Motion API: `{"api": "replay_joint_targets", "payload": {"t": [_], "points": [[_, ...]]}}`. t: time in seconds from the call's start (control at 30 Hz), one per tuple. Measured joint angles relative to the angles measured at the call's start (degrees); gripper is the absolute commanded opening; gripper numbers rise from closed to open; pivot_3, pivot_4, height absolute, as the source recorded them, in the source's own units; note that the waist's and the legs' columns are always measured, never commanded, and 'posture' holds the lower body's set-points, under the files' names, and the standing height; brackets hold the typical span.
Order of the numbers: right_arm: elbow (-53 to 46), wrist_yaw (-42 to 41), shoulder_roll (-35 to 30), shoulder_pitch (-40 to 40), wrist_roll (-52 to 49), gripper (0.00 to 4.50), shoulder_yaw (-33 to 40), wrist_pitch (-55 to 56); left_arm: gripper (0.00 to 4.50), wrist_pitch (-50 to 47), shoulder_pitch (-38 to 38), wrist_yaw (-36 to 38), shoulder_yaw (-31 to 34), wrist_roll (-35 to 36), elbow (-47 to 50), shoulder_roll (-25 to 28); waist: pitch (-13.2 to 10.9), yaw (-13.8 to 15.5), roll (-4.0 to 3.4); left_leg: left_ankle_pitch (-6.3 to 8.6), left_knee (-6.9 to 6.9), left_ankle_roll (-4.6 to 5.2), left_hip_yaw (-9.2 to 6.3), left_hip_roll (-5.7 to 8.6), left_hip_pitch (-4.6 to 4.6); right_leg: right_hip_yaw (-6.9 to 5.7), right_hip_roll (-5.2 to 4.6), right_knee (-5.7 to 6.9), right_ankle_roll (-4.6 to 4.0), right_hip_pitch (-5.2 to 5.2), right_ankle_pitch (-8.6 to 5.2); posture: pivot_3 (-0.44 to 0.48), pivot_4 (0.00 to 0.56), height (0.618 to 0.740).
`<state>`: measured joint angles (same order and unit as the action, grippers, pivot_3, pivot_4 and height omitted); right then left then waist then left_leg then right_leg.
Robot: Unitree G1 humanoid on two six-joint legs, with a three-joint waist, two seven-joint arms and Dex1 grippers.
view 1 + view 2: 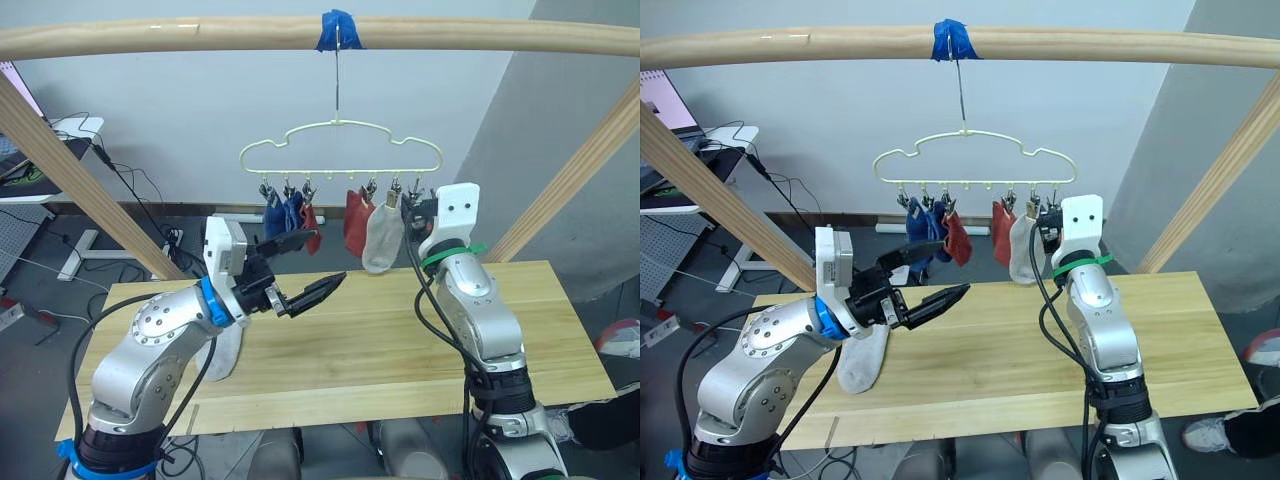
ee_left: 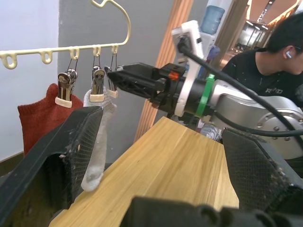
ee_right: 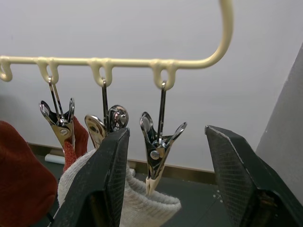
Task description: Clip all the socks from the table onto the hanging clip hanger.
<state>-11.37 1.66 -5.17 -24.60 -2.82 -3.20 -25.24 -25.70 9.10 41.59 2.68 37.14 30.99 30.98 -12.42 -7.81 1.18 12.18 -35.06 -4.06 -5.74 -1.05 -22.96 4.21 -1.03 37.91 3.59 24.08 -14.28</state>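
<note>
Counter point(image 1: 380, 350): long rectangular top of light yellowish wood planks, seams running lengthwise, seen from the near long edge. One light grey ankle sock point(image 1: 864, 362) lying flat on the surface at the robot's left end, close to the near edge, toe end toward that edge, partly covered from view by the left arm. Rest of the planks bare from the middle across to the right end. In the left wrist view, same wood surface point(image 2: 170, 165) stretching away. Grey floor around the counter; cables on the floor behind its left end.
</note>
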Motion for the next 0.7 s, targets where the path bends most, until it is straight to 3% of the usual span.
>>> {"api": "replay_joint_targets", "payload": {"t": [0.7], "points": [[5.48,2.22,2.45,-3.71,1.65,2.66,2.49,2.32,4.50,0.05,0.02,-0.73,-0.03,-0.26,0.07,-0.85,0.00,-0.02,0.00,0.00,-0.01,0.00,-0.01,0.00,0.02,0.00,0.00,0.06,-0.17,0.00,0.10,-0.104,0.180,0.740]]}}
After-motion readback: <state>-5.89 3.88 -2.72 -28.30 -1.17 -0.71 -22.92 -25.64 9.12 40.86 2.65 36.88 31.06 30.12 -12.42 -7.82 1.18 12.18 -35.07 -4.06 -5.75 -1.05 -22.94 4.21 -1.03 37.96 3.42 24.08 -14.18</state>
